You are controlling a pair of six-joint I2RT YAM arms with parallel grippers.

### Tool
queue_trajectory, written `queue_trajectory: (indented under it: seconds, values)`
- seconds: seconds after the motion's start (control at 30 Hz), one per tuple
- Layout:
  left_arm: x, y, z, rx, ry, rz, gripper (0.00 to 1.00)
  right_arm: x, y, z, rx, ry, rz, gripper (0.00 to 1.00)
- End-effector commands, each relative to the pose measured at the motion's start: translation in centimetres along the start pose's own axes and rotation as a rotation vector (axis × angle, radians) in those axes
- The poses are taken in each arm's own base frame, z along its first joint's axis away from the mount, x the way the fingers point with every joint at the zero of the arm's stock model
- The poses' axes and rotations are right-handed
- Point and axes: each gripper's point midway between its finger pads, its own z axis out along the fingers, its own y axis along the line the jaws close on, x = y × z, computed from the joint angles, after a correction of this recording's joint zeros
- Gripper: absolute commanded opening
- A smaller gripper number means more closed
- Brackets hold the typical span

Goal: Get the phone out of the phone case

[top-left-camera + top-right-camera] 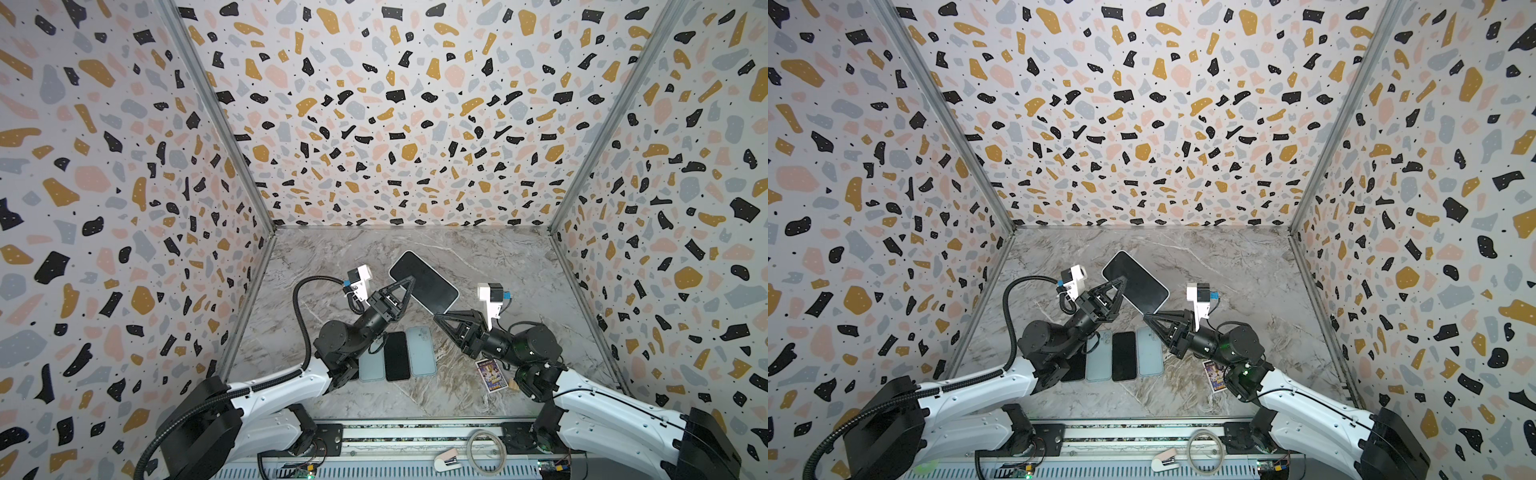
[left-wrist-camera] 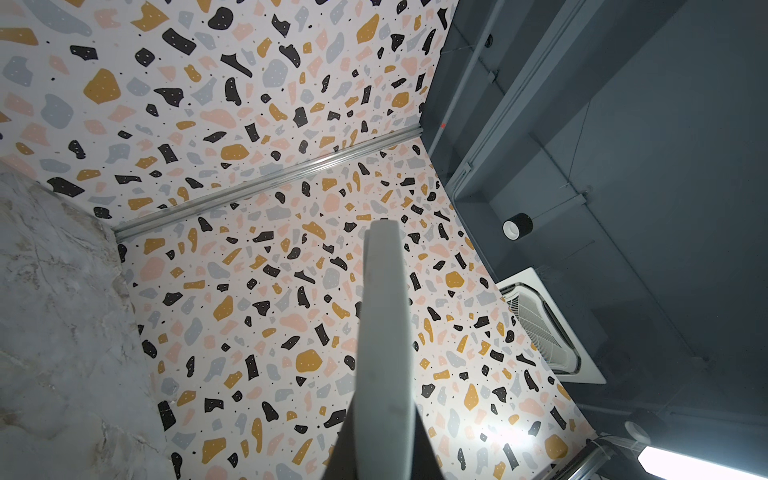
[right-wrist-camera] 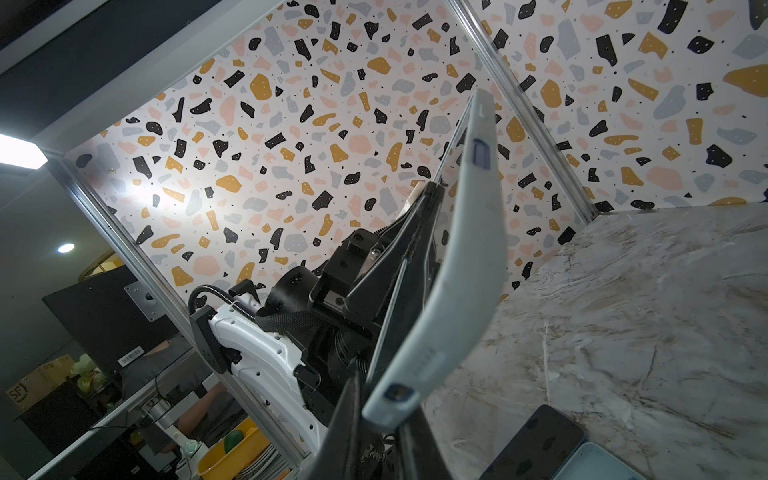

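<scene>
In both top views a phone (image 1: 424, 284) (image 1: 1136, 284) with a black screen sits in a pale phone case and is held tilted above the marble table (image 1: 511, 257). My left gripper (image 1: 409, 283) (image 1: 1121, 283) is shut across its long side, one finger over the screen. My right gripper (image 1: 436, 316) (image 1: 1146, 316) is shut on the near lower corner. The left wrist view shows the phone case (image 2: 384, 324) edge-on, running out from between the left gripper's (image 2: 382, 419) fingers. In the right wrist view the phone case (image 3: 461, 270) edge looks bowed, with its corner clamped in the right gripper (image 3: 382, 419).
Below the arms lie a pale blue case (image 1: 371, 368), a black phone (image 1: 397, 355) and another pale blue case (image 1: 420, 351), side by side. A printed card (image 1: 491, 376) lies by the right arm. Patterned walls close three sides. A stapler (image 1: 446, 462) and cable loop (image 1: 485, 451) rest on the front rail.
</scene>
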Motion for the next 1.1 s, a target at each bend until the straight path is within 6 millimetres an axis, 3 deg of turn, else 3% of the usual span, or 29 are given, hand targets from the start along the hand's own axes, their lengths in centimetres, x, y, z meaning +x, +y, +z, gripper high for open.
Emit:
queue_trajectory:
  seconds: [0.0, 0.23, 0.7, 1.07]
  values:
    - [-0.4, -3.1, 0.4, 0.092, -0.007, -0.060, 0.00, -0.4, 1.1, -0.2, -0.023, 0.022, -0.120, 0.07]
    - [0.2, -3.2, 1.1, 0.059, 0.028, -0.077, 0.00, 0.3, 0.8, -0.8, -0.006, 0.053, -0.214, 0.07]
    - [1.5, -3.1, 2.7, -0.019, 0.114, -0.073, 0.00, 1.5, -1.1, -0.3, 0.053, 0.170, -0.390, 0.08]
    - [2.7, -3.5, 3.4, -0.042, 0.193, -0.067, 0.00, 1.2, -2.2, 0.1, 0.116, 0.212, -0.499, 0.08]
